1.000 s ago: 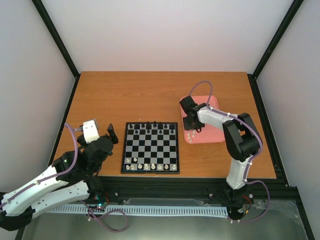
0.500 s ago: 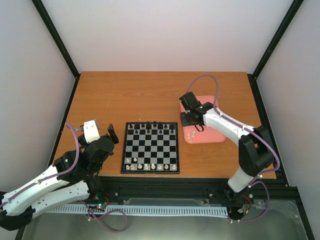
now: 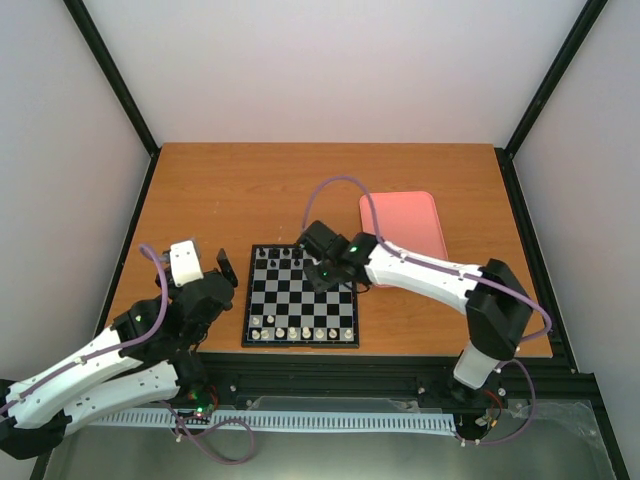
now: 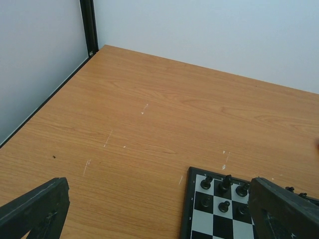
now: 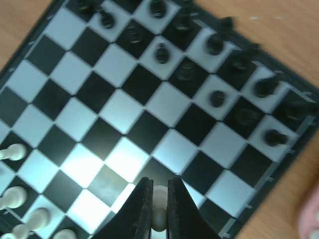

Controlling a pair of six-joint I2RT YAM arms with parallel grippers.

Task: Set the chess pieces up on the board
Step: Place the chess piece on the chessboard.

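My right fingers (image 5: 141, 211) pinch a white chess piece (image 5: 159, 198) at bottom centre of the wrist frame, above the board (image 3: 300, 296), with my left fingers (image 4: 35, 211) wide and idle, so I should lower straight, centre it on a free square above the white row (image 3: 300, 333), and release gently.

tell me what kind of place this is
Probably a robot test cell in a lab: a wooden table boxed in by white panels and black frame posts, with a chessboard as the exercise.

Right fingers (image 5: 142, 209) hide most of a cream piece (image 5: 159, 198); black figures (image 5: 161, 52) on the board (image 5: 124, 107) blur.
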